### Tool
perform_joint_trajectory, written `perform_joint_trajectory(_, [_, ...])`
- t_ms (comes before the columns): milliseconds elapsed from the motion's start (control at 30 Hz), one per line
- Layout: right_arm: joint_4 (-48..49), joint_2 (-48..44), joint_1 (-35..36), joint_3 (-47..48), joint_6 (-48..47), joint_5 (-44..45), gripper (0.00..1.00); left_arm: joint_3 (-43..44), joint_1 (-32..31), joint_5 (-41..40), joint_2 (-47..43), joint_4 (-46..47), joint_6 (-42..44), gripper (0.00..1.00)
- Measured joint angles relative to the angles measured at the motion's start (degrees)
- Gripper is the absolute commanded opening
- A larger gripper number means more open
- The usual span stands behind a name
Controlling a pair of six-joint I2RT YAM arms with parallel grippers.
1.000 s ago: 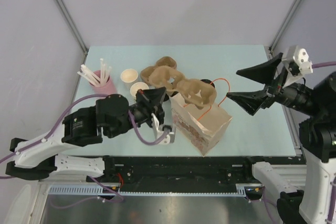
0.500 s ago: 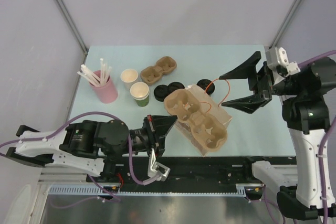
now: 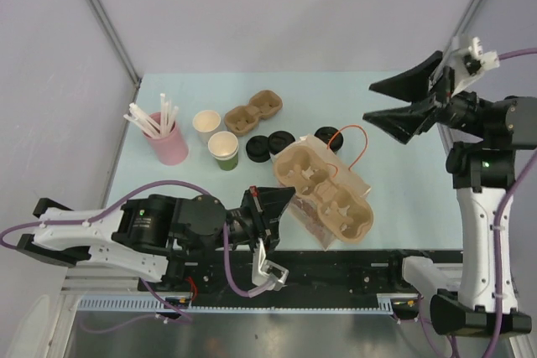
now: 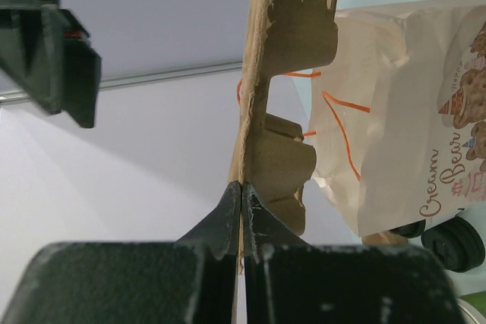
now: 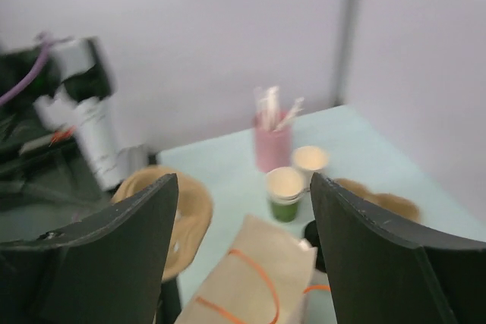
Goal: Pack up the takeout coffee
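Your left gripper (image 4: pixel 241 187) is clamping its jaws on the edge of a carrier (image 3: pixel 323 190), holding it over the bag (image 4: pixel 395 111) toward 5 o'clock on the bench (image 3: pixel 403 199). Your right gripper (image 3: pixel 369 102) is hovering high at 3 o'clock, jaws wide apart, gripping nothing. The white cup (image 3: pixel 205 123) and green cup (image 3: pixel 223 149) are standing open-topped at 10 o'clock, just beside each other. Two black lids (image 3: pixel 258 148) are lying flat at the green cup's 3 o'clock, near the bag.

Left arm (image 3: pixel 92 236) with white shells and bulky black joint housings, right arm (image 3: pixel 478 232) alike, purple cables (image 3: pixel 155 184) looping along both, left pincer (image 4: pixel 241 187) and right pincer (image 3: pixel 369 103) with black wedge-shaped fingers (image 3: pixel 411 83), white camera block (image 3: pixel 470 54) on right wrist
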Motion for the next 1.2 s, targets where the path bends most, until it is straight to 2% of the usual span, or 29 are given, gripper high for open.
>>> perform_joint_trajectory(67, [-16.5, -1.9, -0.4, 4.5, -7.7, 9.7, 0.77, 0.0, 0.0, -0.9, 0.7, 0.3, -0.4, 0.00])
perform_joint_trajectory(167, [-34.4, -6.1, 0.6, 10.4, -13.0, 25.6, 0.68, 0.0, 0.0, -2.4, 1.4, 1.5, -0.3, 0.00])
perform_joint_trajectory(200, [-38.7, -8.0, 0.7, 11.2, -13.0, 30.1, 0.63, 0.0, 0.0, -3.0, 1.5, 2.2, -0.1, 0.00])
perform_joint_trajectory(367, [-56.2, -16.2, -0.4, 15.1, -9.5, 47.1, 0.64, -3.9, 0.0, -6.6, 0.6, 11.1, 5.2, 0.00])
perform_joint_trajectory(467, [-66.4, -17.8, -4.9, 21.2, -6.8, 52.7, 0.65, -7.4, 0.0, -8.2, 0.5, 16.7, 10.5, 0.00])
perform_joint_trajectory(633, [-82.6, -14.0, -19.8, 41.5, -4.8, 50.6, 0.63, -9.6, 0.0, -10.7, 2.3, 26.9, 20.1, 0.00])
perform_joint_trajectory(700, [-86.3, -14.2, -23.4, 45.4, -3.5, 48.2, 0.62, -11.3, 0.0, -11.3, 2.4, 32.3, 24.5, 0.00])
perform_joint_trajectory(833, [-94.1, -15.8, -27.4, 46.9, -1.9, 45.8, 0.63, -14.1, -0.3, -12.5, 2.4, 38.9, 29.1, 0.01])
perform_joint_trajectory(967, [-99.3, -15.2, -36.9, 50.4, -3.0, 36.9, 0.65, -14.8, -0.8, -13.4, 2.7, 42.2, 31.2, 0.00])
perform_joint_trajectory(1033, [-100.1, -15.2, -40.8, 51.8, -3.5, 31.3, 0.71, -14.9, -1.0, -13.6, 2.8, 43.4, 31.8, 0.01])
perform_joint_trajectory(1100, [-100.5, -15.3, -42.2, 52.2, -3.7, 26.4, 0.75, -15.0, -1.3, -13.7, 2.8, 44.1, 32.1, 0.00])
perform_joint_trajectory(1200, [-100.1, -15.9, -42.1, 48.9, -3.4, 18.7, 0.74, -15.3, -1.4, -13.6, 3.1, 45.0, 32.3, 0.01])
